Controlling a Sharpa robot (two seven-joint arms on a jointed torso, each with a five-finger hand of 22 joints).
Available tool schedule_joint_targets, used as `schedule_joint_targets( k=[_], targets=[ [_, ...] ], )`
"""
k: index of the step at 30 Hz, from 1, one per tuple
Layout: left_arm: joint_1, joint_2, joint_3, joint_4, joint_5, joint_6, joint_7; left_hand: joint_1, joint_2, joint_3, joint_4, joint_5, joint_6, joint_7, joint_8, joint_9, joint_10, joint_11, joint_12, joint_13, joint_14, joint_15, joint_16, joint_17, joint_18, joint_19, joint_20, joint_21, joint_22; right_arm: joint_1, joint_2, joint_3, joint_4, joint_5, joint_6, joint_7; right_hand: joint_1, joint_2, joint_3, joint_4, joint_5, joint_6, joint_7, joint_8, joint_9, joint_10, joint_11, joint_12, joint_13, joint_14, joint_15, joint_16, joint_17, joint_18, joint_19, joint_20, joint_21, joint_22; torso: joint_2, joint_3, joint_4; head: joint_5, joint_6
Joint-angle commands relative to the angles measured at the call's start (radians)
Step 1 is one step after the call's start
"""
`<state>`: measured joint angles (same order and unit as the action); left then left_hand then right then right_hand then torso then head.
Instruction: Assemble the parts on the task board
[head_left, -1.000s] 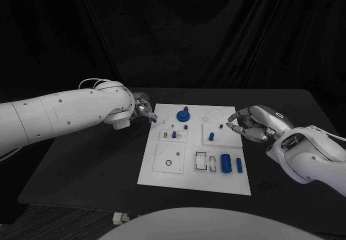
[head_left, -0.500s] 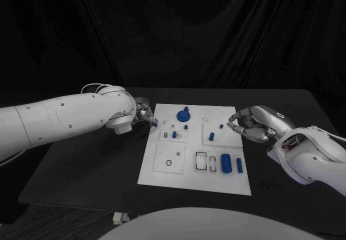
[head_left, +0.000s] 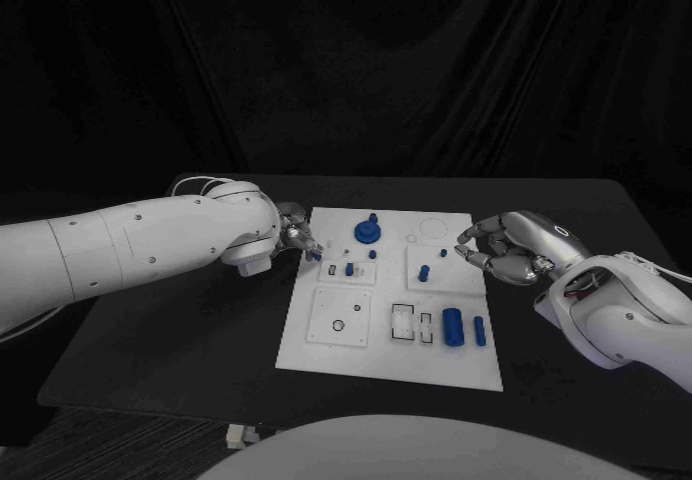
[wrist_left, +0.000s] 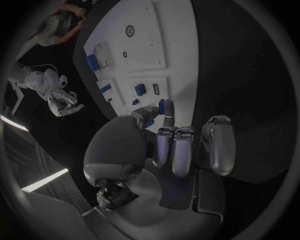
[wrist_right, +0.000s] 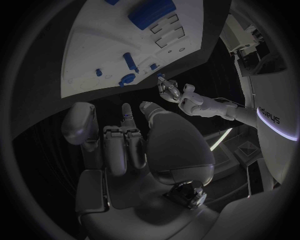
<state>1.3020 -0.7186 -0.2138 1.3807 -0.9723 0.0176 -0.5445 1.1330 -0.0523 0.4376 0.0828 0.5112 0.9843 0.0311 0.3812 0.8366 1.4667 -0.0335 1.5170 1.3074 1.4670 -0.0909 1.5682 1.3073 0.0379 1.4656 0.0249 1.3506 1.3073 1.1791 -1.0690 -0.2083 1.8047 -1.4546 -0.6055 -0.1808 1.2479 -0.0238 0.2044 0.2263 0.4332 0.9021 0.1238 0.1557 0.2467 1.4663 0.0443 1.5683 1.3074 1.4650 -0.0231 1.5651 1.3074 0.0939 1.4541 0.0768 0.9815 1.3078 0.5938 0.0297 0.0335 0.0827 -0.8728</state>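
The left hand (head_left: 296, 235) hangs at the board's (head_left: 346, 350) far left corner, its fingers (wrist_left: 167, 107) pinching a small blue part (wrist_left: 161, 106). The danger, as I judge it, is a slip: the pinch is narrow and the part tiny, so a tilt on the way down could jam it against a socket edge or drop it onto the desk (head_left: 173, 340). The right hand (head_left: 508, 248) hovers over the board's right edge, fingers curled in, nothing visible in them; a careless move could knock the short peg (head_left: 424, 272) just beside it.

The board is a white plate lying flat mid-desk, carrying a blue knob (head_left: 366, 231) at its far end, small upright pegs in the middle, and two longer blue cylinders (head_left: 453, 326) near the front right
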Motion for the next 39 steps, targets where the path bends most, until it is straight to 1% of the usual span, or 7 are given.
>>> schedule_joint_targets(
  k=[1, 9, 14, 22, 28, 39],
  targets=[
    [-0.005, 0.005, 0.001, -0.001, 0.008, -0.022, 0.017, -0.009, 0.003, 0.002, 0.004, 0.004, 0.000, -0.001, 0.005, 0.001, 0.067, -0.009, -0.006, 0.224, 0.104, -0.004, 0.003, 0.263, 0.011, 0.011, -0.006, -0.005, 0.198, -0.002, 0.001, 0.000, -0.001, -0.002, -0.011, -0.012, 0.012, 0.001, 0.000, -0.004, 0.004, 0.003, 0.003, -0.005, -0.002, 0.105, -0.001, 0.003, 0.263, 0.097, -0.005, -0.007, 0.222, 0.008, -0.007, -0.003, -0.007, 0.127, 0.000, -0.0001, -0.0001, 0.004, 0.000],
    [-0.020, 0.015, 0.001, -0.008, 0.008, -0.019, 0.024, -0.010, 0.004, 0.002, 0.005, 0.005, 0.000, -0.001, 0.005, 0.001, 0.066, -0.009, -0.008, 0.223, 0.104, -0.003, 0.003, 0.263, 0.011, 0.010, -0.006, -0.007, 0.197, -0.002, 0.003, 0.000, 0.000, -0.002, -0.011, -0.011, 0.013, 0.001, 0.001, -0.005, 0.008, 0.003, 0.003, -0.005, -0.002, 0.105, -0.001, 0.003, 0.263, 0.097, -0.005, -0.007, 0.220, 0.008, -0.007, -0.003, -0.010, 0.126, 0.000, 0.0000, 0.0000, -0.001, 0.000],
    [-0.026, 0.020, 0.001, -0.013, 0.008, -0.017, 0.028, -0.011, 0.005, 0.002, 0.006, 0.006, 0.000, -0.001, 0.005, 0.001, 0.065, -0.009, -0.009, 0.222, 0.104, -0.003, 0.003, 0.263, 0.012, 0.009, -0.006, -0.009, 0.197, -0.002, 0.003, 0.000, 0.000, -0.001, -0.013, -0.010, 0.014, 0.002, 0.002, -0.005, 0.010, 0.003, 0.003, -0.005, -0.002, 0.105, -0.001, 0.003, 0.263, 0.096, -0.006, -0.008, 0.218, 0.009, -0.008, -0.003, -0.013, 0.125, 0.000, 0.0002, 0.0001, 0.001, 0.000],
    [-0.029, 0.025, 0.001, -0.015, 0.008, -0.015, 0.035, -0.011, 0.005, 0.002, 0.007, 0.005, 0.000, -0.001, 0.005, 0.001, 0.065, -0.008, -0.009, 0.222, 0.104, -0.003, 0.003, 0.263, 0.012, 0.009, -0.006, -0.009, 0.197, -0.003, 0.007, 0.000, 0.000, 0.008, -0.015, -0.006, 0.016, 0.002, 0.003, -0.006, 0.013, 0.004, 0.003, -0.005, -0.002, 0.105, -0.001, 0.003, 0.263, 0.097, -0.006, -0.008, 0.219, 0.009, -0.008, -0.003, -0.012, 0.125, 0.000, 0.0003, 0.0001, -0.001, 0.000],
    [-0.032, 0.026, 0.001, -0.014, 0.008, -0.009, 0.039, -0.012, 0.006, 0.002, 0.008, 0.005, 0.000, -0.001, 0.006, 0.002, 0.065, -0.008, -0.009, 0.222, 0.104, -0.003, 0.003, 0.263, 0.012, 0.009, -0.006, -0.009, 0.197, -0.003, 0.006, 0.000, 0.002, 0.010, -0.015, -0.005, 0.017, 0.002, 0.004, -0.006, 0.016, 0.005, 0.003, -0.005, -0.002, 0.105, -0.001, 0.003, 0.263, 0.097, -0.006, -0.007, 0.220, 0.008, -0.008, -0.003, -0.012, 0.125, 0.000, 0.0003, 0.0000, -0.005, 0.000],
    [-0.035, 0.031, 0.001, -0.012, 0.008, -0.002, 0.042, -0.012, 0.006, 0.002, 0.008, 0.004, 0.000, -0.001, 0.005, 0.002, 0.064, -0.008, -0.011, 0.221, 0.103, -0.003, 0.002, 0.262, 0.012, 0.008, -0.006, -0.011, 0.196, -0.004, 0.006, 0.000, 0.002, 0.010, -0.014, -0.007, 0.018, 0.002, 0.005, -0.007, 0.018, 0.005, 0.003, -0.005, -0.002, 0.105, -0.001, 0.003, 0.263, 0.097, -0.006, -0.007, 0.220, 0.008, -0.008, -0.003, -0.012, 0.125, 0.000, 0.0003, 0.0001, -0.004, 0.000]
  ],
)
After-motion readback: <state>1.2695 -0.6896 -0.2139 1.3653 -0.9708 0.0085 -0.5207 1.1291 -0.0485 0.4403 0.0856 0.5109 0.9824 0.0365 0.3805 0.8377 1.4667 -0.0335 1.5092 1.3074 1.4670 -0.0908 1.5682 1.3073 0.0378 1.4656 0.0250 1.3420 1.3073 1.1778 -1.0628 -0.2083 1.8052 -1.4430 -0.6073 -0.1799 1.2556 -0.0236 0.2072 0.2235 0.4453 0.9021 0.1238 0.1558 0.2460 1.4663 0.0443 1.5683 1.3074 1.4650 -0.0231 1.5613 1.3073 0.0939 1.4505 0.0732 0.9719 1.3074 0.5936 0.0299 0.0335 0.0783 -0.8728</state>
